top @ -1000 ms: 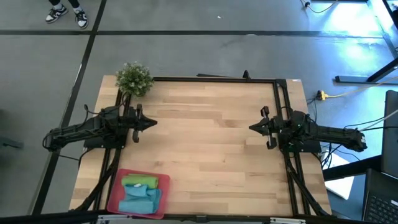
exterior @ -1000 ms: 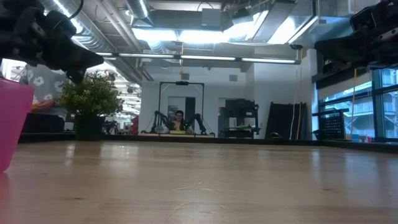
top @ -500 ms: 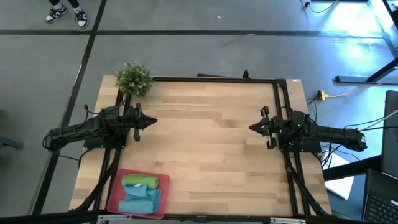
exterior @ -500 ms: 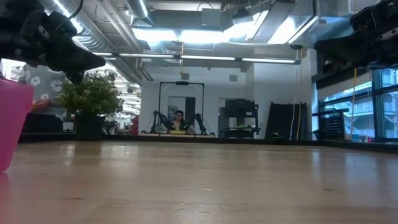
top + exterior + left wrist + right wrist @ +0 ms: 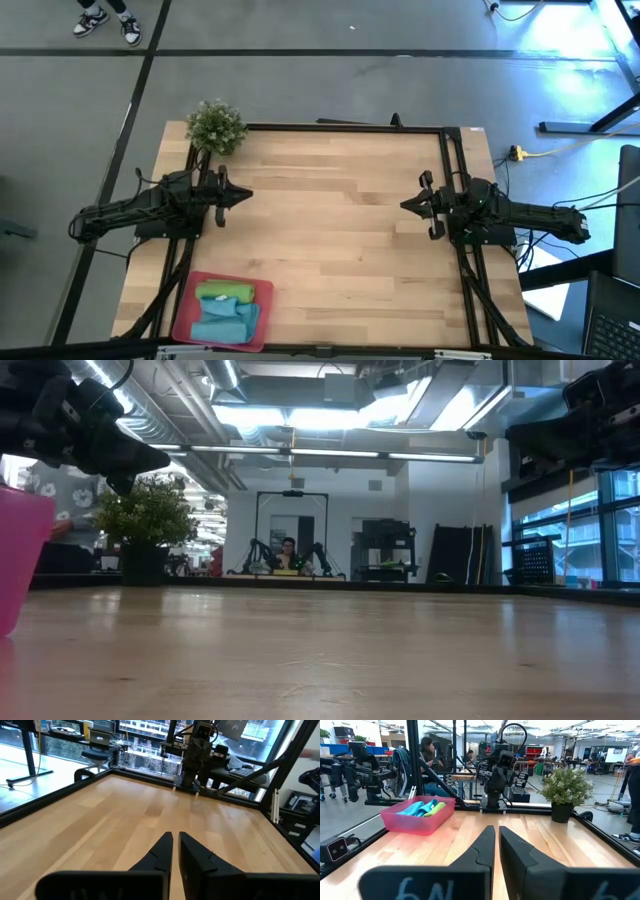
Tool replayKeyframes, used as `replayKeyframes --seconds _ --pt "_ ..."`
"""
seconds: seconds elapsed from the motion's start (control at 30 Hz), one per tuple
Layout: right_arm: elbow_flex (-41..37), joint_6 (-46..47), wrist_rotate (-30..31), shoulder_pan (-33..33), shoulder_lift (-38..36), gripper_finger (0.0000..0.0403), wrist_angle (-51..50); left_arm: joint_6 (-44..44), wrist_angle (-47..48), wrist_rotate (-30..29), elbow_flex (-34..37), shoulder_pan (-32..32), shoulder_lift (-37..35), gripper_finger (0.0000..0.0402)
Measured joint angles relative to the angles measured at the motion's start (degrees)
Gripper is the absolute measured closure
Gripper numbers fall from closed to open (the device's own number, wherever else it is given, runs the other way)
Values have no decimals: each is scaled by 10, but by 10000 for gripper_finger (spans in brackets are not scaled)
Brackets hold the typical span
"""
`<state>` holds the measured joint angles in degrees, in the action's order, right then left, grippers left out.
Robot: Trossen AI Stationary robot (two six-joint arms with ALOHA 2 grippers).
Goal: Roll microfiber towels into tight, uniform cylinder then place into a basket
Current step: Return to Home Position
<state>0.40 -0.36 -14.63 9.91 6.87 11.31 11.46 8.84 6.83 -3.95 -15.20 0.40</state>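
The pinkish-red basket (image 5: 186, 303) stands at the table's near left corner. It also shows in the right wrist view (image 5: 417, 822) and at the low view's left edge (image 5: 20, 560). In it lie the rolled lime green towel (image 5: 224, 291) and the light blue towel (image 5: 225, 319). My left gripper (image 5: 247, 197) hangs shut and empty above the table's left side, far from the basket; its own view shows the fingers nearly closed (image 5: 175, 842). My right gripper (image 5: 404, 206) hangs shut and empty above the right side (image 5: 496, 836).
A small green bushy plant (image 5: 215, 127) in a dark pot stands at the far left corner. A black frame (image 5: 340, 127) runs along the table's far and side edges. Bare wood lies between the two arms. A person sits in the room behind the table (image 5: 288, 556).
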Motion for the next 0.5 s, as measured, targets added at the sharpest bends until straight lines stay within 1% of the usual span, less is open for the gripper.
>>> replayKeyframes --seconds 0.23,0.5 --pt "0 1 0 0 0 375 0 0 0 0 0 0 0 378" --pt "0 0 0 0 0 375 0 0 0 0 0 0 0 390"
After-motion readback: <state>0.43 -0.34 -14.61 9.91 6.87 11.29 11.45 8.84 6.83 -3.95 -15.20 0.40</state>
